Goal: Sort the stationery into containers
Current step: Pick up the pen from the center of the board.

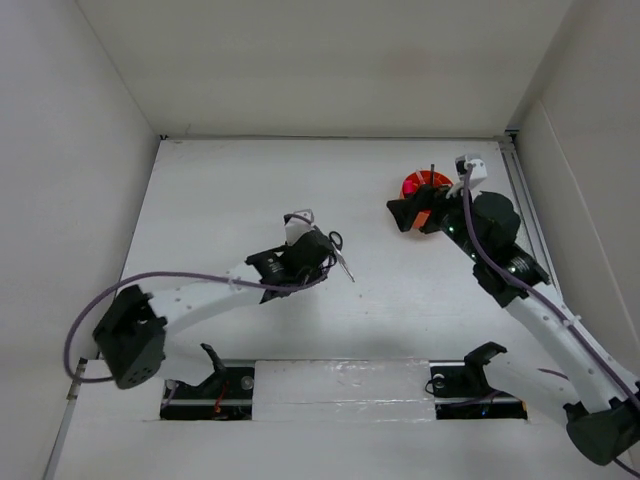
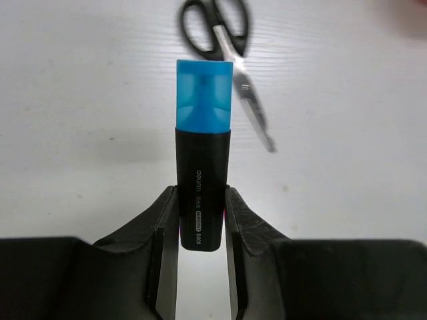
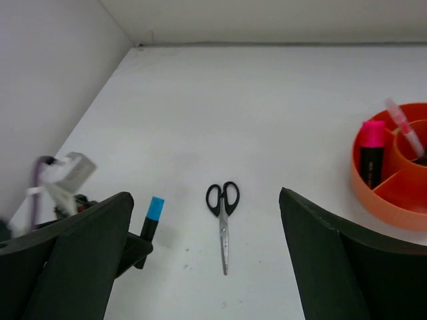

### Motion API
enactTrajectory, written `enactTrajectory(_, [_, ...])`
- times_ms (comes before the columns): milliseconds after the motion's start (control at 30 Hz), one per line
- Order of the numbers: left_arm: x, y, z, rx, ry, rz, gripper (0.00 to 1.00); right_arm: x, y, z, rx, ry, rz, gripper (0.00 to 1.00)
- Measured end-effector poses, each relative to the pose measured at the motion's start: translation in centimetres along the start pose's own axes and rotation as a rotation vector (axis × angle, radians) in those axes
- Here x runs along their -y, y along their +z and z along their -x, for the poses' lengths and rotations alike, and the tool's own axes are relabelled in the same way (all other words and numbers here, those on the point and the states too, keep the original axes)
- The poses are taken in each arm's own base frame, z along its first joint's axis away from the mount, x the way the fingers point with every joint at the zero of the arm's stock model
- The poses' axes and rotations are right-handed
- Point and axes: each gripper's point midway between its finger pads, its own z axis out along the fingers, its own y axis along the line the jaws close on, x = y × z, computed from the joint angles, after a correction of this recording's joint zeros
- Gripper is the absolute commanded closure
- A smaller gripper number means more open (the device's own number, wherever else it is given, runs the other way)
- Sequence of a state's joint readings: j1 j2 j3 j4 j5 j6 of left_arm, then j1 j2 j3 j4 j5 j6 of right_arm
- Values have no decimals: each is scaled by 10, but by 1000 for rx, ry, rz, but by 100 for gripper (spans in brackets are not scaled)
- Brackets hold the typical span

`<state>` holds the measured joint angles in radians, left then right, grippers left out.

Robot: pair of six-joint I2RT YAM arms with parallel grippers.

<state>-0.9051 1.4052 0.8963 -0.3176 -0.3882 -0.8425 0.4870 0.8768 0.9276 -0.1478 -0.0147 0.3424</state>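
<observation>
Highlighter point(image 2: 203, 160), black-bodied with a translucent blue cap, is pinched by its lower body between the left gripper's point(image 2: 200, 197) fingers, cap outward, over the bench's middle. The step in hand looks like carrying it to the right gripper to hand it over. That calls for only a short move, as the right gripper comes to meet it. Toward the far right corner, the orange organiser point(image 3: 390, 193) holds a pink-capped highlighter point(image 3: 371, 150). Scissors point(image 3: 223, 220) lie flat just beyond. The right gripper point(image 1: 405, 213) hangs spread wide and empty beside the organiser.

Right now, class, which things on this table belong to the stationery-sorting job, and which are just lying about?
Job: blue-capped highlighter in left pincer, scissors, orange organiser, pink-capped highlighter and pink pen inside it.
Not job: purple cable, table.
</observation>
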Motion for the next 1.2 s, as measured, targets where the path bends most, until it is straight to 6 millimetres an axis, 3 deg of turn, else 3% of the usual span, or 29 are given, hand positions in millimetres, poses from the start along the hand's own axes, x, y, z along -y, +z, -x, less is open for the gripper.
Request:
enactTrajectory(167, [31,-71,17,140,63,-271,100,-11,35,-38,-118,70,103,7])
enactTrajectory(300, [31,-99,24,190,87,-377,100,-38,53,-64,-186,107,192,7])
enactTrajectory(500, [35,-108,24,198,129,-429,100,-93,55,-88,-233,132,313,8])
enactTrajectory(667, [36,-109,23,198,152,-440,100,-121,57,-111,-273,150,350,13])
enactTrajectory(1033, [38,-119,28,233,144,-492,100,-130,66,-126,-291,212,328,30])
enactTrajectory(1200, [38,-120,31,243,140,-490,100,-136,64,-131,-300,235,338,46])
